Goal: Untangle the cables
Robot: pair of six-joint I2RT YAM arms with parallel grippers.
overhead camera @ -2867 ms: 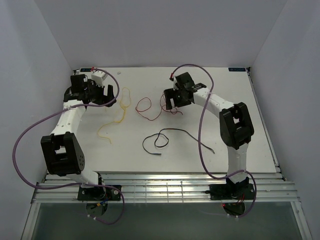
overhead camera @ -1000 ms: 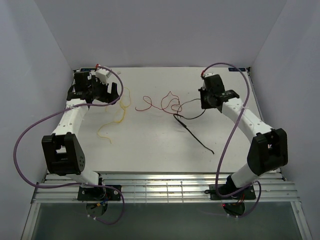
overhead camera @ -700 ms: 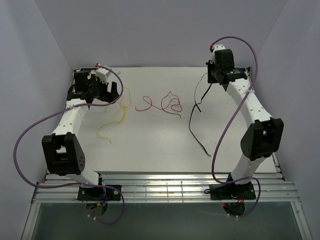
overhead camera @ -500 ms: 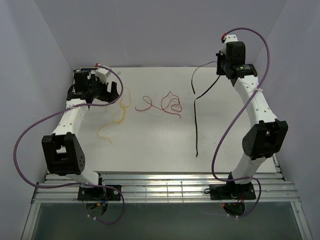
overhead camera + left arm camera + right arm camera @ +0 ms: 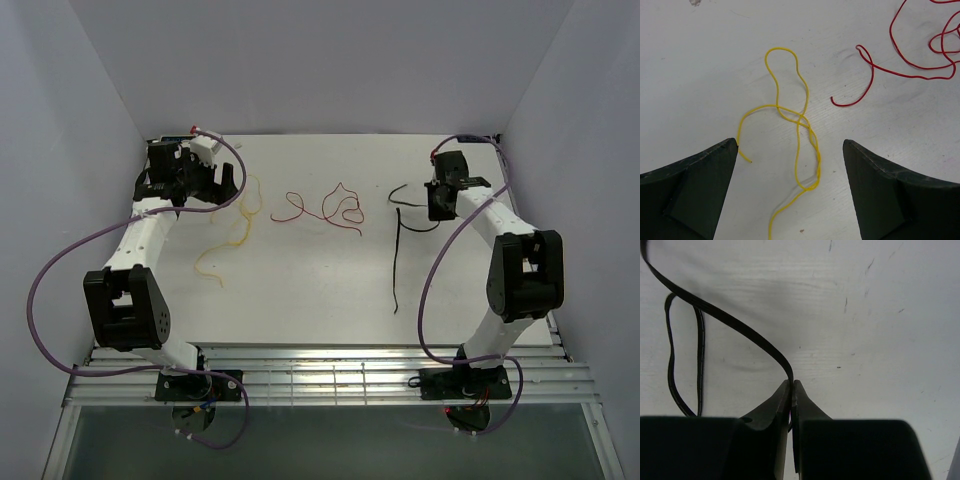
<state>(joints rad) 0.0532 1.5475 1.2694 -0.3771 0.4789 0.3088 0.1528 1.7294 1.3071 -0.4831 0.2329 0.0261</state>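
The yellow cable (image 5: pixel 240 222) lies in a loose twist at the left, directly below my open left gripper (image 5: pixel 214 192). In the left wrist view the yellow cable (image 5: pixel 801 131) runs between the spread fingers (image 5: pixel 700 190) without touching them. The red cable (image 5: pixel 325 208) curls alone at the table's middle, and its end (image 5: pixel 867 75) shows in the left wrist view. My right gripper (image 5: pixel 433 206) is shut on the black cable (image 5: pixel 397 255) partway along its length, which trails down the table's right side. In the right wrist view the black cable (image 5: pixel 720 314) enters the pinched gripper (image 5: pixel 791 383).
White walls enclose the table on the left, back and right. Thick purple cables (image 5: pixel 60 270) loop along both arms. The right arm's elbow (image 5: pixel 525 275) stands near the right wall. A slatted metal strip (image 5: pixel 320 375) runs along the near edge by the bases.
My right gripper lifted the black cable up and right, clear of the red one, then came down low at the right. The black cable now lies apart. The left arm stayed still.
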